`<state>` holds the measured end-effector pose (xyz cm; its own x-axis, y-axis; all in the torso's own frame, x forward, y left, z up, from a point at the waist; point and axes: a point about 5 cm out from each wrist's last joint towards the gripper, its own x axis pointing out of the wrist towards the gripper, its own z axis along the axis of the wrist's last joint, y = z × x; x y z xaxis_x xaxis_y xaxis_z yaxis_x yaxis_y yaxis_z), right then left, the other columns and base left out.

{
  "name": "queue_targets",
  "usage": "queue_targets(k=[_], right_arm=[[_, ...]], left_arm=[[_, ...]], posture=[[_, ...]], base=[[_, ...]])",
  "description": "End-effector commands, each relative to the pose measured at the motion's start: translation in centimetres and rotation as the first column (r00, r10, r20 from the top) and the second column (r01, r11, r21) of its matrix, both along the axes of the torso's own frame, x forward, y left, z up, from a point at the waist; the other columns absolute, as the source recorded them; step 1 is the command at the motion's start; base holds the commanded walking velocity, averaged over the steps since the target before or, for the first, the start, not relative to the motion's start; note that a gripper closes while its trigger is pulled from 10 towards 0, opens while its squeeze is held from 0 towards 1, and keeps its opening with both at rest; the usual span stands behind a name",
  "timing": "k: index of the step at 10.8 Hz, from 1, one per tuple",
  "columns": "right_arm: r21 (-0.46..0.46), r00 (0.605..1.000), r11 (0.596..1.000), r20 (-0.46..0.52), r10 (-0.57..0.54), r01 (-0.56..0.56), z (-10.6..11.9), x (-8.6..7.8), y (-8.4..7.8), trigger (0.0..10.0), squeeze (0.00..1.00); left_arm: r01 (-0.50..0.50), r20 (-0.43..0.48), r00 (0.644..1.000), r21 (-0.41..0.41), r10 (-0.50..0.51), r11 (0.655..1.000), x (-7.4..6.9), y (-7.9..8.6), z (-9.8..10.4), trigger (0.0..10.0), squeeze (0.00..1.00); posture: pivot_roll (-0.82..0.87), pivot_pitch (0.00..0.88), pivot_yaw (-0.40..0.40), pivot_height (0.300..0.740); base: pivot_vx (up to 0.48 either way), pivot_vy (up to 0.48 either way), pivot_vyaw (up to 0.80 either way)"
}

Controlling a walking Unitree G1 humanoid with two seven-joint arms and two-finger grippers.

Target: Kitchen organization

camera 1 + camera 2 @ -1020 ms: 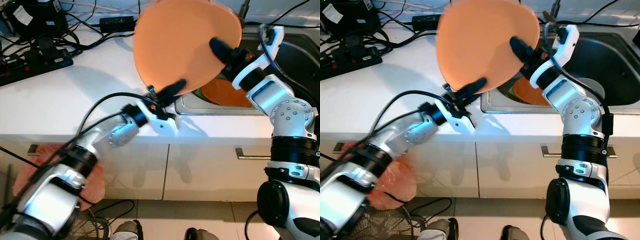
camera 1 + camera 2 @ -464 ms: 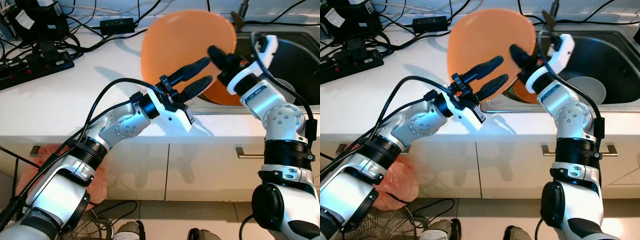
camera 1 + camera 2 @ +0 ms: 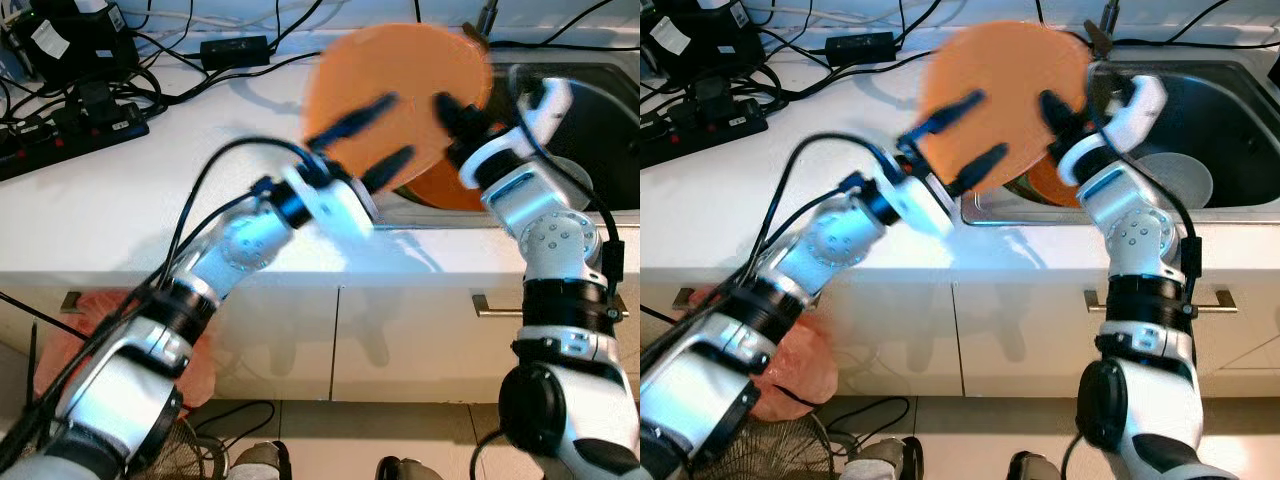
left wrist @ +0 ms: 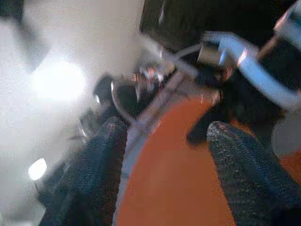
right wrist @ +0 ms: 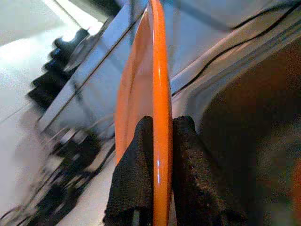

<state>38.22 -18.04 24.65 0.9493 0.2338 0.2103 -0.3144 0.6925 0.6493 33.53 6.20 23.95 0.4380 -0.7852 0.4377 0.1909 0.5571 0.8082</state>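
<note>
A large orange plate (image 3: 400, 90) stands on edge above the seam between the white counter (image 3: 130, 200) and the sink (image 3: 1235, 120). My right gripper (image 3: 442, 102) is shut on its right rim; in the right wrist view the plate's edge (image 5: 157, 108) runs between the pressed fingers (image 5: 136, 160). My left gripper (image 3: 370, 142) is open and blurred in front of the plate's lower left face, its fingers (image 4: 101, 155) spread with the orange plate (image 4: 174, 174) beyond them. A second orange plate (image 3: 1040, 185) and a white bowl (image 3: 1180, 178) lie in the sink.
A power strip (image 3: 70, 125), a black adapter (image 3: 235, 46) and tangled cables crowd the counter's back left. Below are white cabinet doors with a handle (image 3: 490, 308). A pink bag (image 3: 60, 345) and a fan (image 3: 190, 450) are on the floor at left.
My left gripper let go of the plate's lower edge, opened and is pulling back in a blur. The plate, held by the right gripper, has shifted right toward the sink.
</note>
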Motion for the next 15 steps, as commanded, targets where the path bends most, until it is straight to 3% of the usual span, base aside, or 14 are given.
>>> queue_targets(k=[1,4,7,10,13,14,15], right_arm=[[0.006,0.996,0.998,0.065,-0.06,0.06,1.6,0.2,-0.8,0.0,0.0],[0.007,0.97,0.972,0.062,-0.235,0.235,1.2,0.5,-3.6,0.0,0.0],[-0.101,0.923,0.917,0.041,-0.383,0.385,0.5,0.6,-6.2,0.0,0.0],[-0.196,0.91,0.892,0.006,-0.415,0.408,-0.7,0.9,-7.2,0.0,0.0],[-0.301,0.917,0.882,-0.048,-0.395,0.364,-2.2,1.5,-6.7,0.0,0.0],[-0.328,0.918,0.881,-0.087,-0.387,0.34,-3.0,1.6,-6.5,0.0,0.0],[-0.348,0.918,0.877,-0.098,-0.385,0.331,-3.4,1.7,-6.4,0.0,0.0]], left_arm=[[-0.006,-0.025,1.0,-0.028,0.006,1.0,0.1,0.4,0.3,10.0,1.0],[-0.055,-0.123,0.992,-0.113,0.041,0.992,0.5,1.8,1.0,10.0,1.0],[-0.085,-0.27,0.962,-0.131,0.047,0.988,0.9,2.2,-0.1,10.0,1.0],[-0.069,-0.376,0.926,-0.138,0.012,0.988,0.9,1.6,-0.6,10.0,1.0],[-0.125,-0.543,0.837,-0.062,0.072,0.99,2.1,1.4,-1.9,10.0,1.0],[-0.132,-0.676,0.733,-0.044,0.068,0.99,2.4,1.3,-3.5,10.0,1.0],[-0.122,-0.709,0.703,-0.035,0.062,0.992,2.4,1.2,-3.8,10.0,1.0]], posture=[[0.07,0.115,0.078,0.74],[0.07,0.116,0.083,0.74],[0.07,0.109,0.087,0.74],[0.08,0.107,0.091,0.74],[0.08,0.114,0.109,0.74],[0.09,0.114,0.116,0.74],[0.09,0.112,0.118,0.74]], base=[[0.0,0.0,0.0],[0.0,0.0,0.0],[0.0,0.0,0.0],[0.0,0.0,0.0],[0.0,0.0,0.0],[0.0,0.0,0.0],[0.0,0.0,0.0]])
